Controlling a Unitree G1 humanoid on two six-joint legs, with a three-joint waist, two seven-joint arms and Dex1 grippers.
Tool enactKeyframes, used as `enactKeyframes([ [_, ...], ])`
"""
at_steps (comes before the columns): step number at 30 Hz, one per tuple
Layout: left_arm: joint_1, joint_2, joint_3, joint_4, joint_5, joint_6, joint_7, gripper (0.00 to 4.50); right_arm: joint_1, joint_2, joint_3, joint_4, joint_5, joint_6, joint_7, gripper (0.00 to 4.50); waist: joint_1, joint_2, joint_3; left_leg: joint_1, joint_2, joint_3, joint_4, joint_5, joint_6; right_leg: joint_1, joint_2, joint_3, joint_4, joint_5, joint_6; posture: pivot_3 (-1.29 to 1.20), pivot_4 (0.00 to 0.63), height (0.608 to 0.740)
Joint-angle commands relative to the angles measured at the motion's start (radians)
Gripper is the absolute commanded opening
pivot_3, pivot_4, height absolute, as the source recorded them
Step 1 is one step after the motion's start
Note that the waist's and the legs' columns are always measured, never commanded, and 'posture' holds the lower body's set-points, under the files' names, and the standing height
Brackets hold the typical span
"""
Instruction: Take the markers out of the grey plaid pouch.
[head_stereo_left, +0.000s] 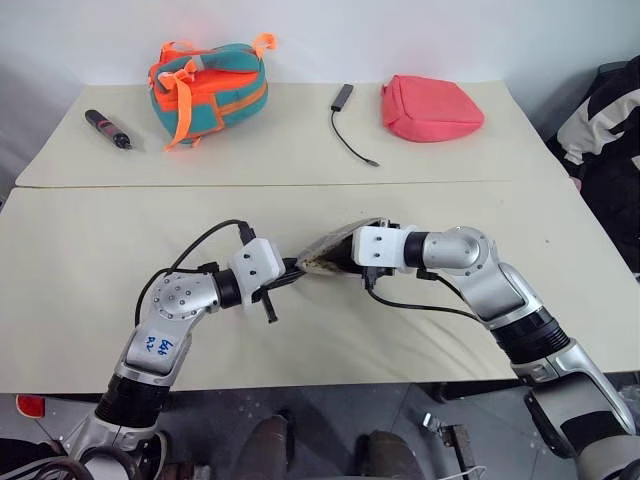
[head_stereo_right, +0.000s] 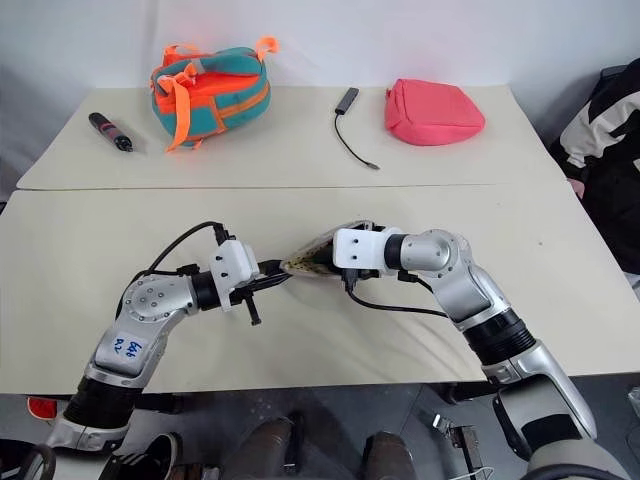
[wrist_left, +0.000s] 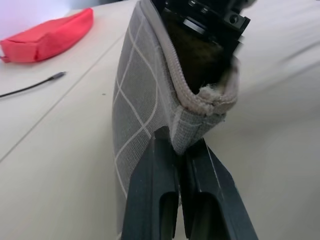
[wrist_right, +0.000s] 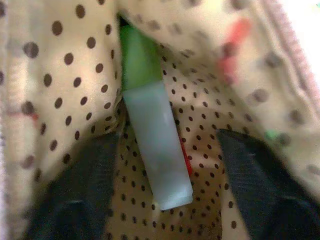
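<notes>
The grey plaid pouch (head_stereo_left: 335, 248) is held up over the middle of the table, mouth toward my right arm. My left gripper (wrist_left: 179, 146) is shut on the pouch's end seam. My right gripper (wrist_right: 167, 165) is pushed inside the pouch, so its fingers are hidden in the head views. Inside, against the beige dotted lining, lies a green marker (wrist_right: 142, 75) with a pale translucent cap, between my right gripper's spread black fingers (wrist_right: 75, 200), which stand open and clear of it. A red sliver (wrist_right: 186, 160) shows beside the cap; I cannot tell what it is.
At the table's far side lie a black pen with a red band (head_stereo_left: 107, 128), a teal-and-orange bag (head_stereo_left: 208, 85), a black cable with an adapter (head_stereo_left: 350, 125) and a pink pouch (head_stereo_left: 430, 108). A person's sleeve (head_stereo_left: 610, 120) is at the far right edge.
</notes>
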Motion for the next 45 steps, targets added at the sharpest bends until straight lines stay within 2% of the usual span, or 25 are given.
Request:
enactKeyframes([
  [1, -0.019, -0.014, 0.029, -0.040, -0.035, 0.002, 0.008, 0.00, 0.000, 0.002, -0.030, -0.046, 0.027, 0.020, 0.024, 3.79, 0.001, 0.000, 0.000, 0.000, 0.000, 0.000, 0.000, 0.000, 0.000, 0.000, 0.000, 0.000, 0.000, 0.000, 0.000, 0.00, 0.150, 0.740],
  [3, -0.020, -0.018, 0.031, -0.040, -0.034, 0.007, 0.006, 0.00, -0.001, 0.002, -0.032, -0.048, 0.030, 0.023, 0.028, 3.79, 0.002, 0.000, 0.000, 0.000, 0.000, 0.000, 0.000, 0.000, 0.000, 0.000, 0.000, 0.000, 0.000, 0.000, 0.000, 0.00, 0.150, 0.740],
  [6, -0.017, -0.020, 0.030, -0.043, -0.030, 0.011, 0.005, 0.00, -0.008, -0.008, -0.027, -0.053, 0.015, 0.001, 0.033, 3.16, 0.002, 0.000, 0.000, 0.000, 0.000, 0.000, 0.000, 0.000, 0.000, 0.000, 0.000, 0.000, 0.000, 0.000, 0.000, 0.00, 0.150, 0.740],
  [8, -0.015, -0.020, 0.030, -0.043, -0.027, 0.011, 0.005, 0.00, -0.013, -0.020, -0.018, -0.055, -0.007, -0.034, 0.033, 2.55, 0.002, 0.000, 0.000, 0.000, 0.000, 0.000, 0.000, 0.000, 0.000, 0.000, 0.000, 0.000, 0.000, 0.000, 0.000, 0.00, 0.150, 0.740],
  [16, -0.017, -0.032, 0.034, -0.040, -0.017, 0.017, 0.026, 0.00, -0.019, -0.053, -0.028, -0.091, -0.015, -0.096, 0.076, 2.55, 0.002, 0.000, 0.000, 0.000, 0.000, 0.000, 0.000, 0.000, 0.000, 0.000, 0.000, 0.000, 0.000, 0.000, 0.000, 0.00, 0.150, 0.740],
  [20, -0.039, -0.054, 0.042, -0.020, 0.005, 0.009, 0.073, 0.00, 0.005, -0.038, -0.064, -0.146, 0.078, -0.054, 0.116, 2.55, 0.003, 0.000, 0.000, 0.000, 0.000, 0.000, 0.000, 0.000, 0.000, 0.000, 0.000, 0.000, 0.000, 0.000, 0.000, 0.00, 0.150, 0.740],
  [25, -0.029, -0.050, 0.014, -0.037, 0.009, 0.022, 0.061, 0.00, -0.017, -0.058, -0.040, -0.085, -0.028, -0.164, 0.060, 2.55, 0.003, 0.000, 0.000, 0.000, 0.000, 0.000, 0.000, 0.000, 0.000, 0.000, 0.000, 0.000, -0.001, 0.000, 0.000, 0.00, 0.150, 0.740],
  [32, -0.013, -0.052, 0.001, -0.060, 0.002, 0.031, 0.056, 0.00, -0.015, -0.062, -0.039, -0.034, -0.069, -0.149, 0.069, 2.55, 0.003, 0.000, 0.000, 0.000, 0.000, 0.000, 0.000, 0.000, 0.000, 0.000, 0.000, 0.000, 0.000, 0.000, 0.000, 0.00, 0.150, 0.740],
  [35, -0.006, -0.057, -0.004, -0.069, 0.000, 0.036, 0.059, 0.00, -0.006, -0.062, -0.037, -0.043, -0.063, -0.127, 0.091, 1.99, 0.002, 0.000, 0.000, 0.000, 0.000, 0.000, 0.000, 0.000, 0.000, 0.000, 0.000, 0.000, 0.000, 0.000, 0.000, 0.00, 0.150, 0.740],
  [38, -0.003, -0.060, -0.007, -0.076, 0.000, 0.041, 0.061, 0.00, -0.012, -0.053, -0.045, -0.044, -0.065, -0.128, 0.080, 1.03, 0.003, 0.000, 0.000, 0.000, 0.000, 0.000, 0.000, 0.000, 0.000, 0.000, 0.000, 0.000, 0.000, 0.000, 0.000, 0.00, 0.150, 0.740],
  [43, -0.002, -0.071, 0.003, -0.081, -0.024, 0.060, 0.061, 0.00, -0.013, -0.054, -0.038, -0.044, -0.070, -0.129, 0.091, 1.03, 0.003, 0.000, 0.000, 0.000, 0.000, 0.000, 0.001, 0.000, 0.000, 0.000, 0.000, 0.000, -0.001, 0.000, 0.000, 0.00, 0.150, 0.740],
  [45, -0.008, -0.090, 0.010, -0.104, -0.087, 0.119, 0.048, 0.00, -0.015, -0.055, -0.028, -0.043, -0.076, -0.129, 0.102, 1.03, 0.003, 0.000, 0.000, 0.000, 0.000, 0.000, 0.001, 0.000, 0.000, 0.000, 0.000, 0.000, -0.001, 0.000, 0.000, 0.00, 0.150, 0.740],
])
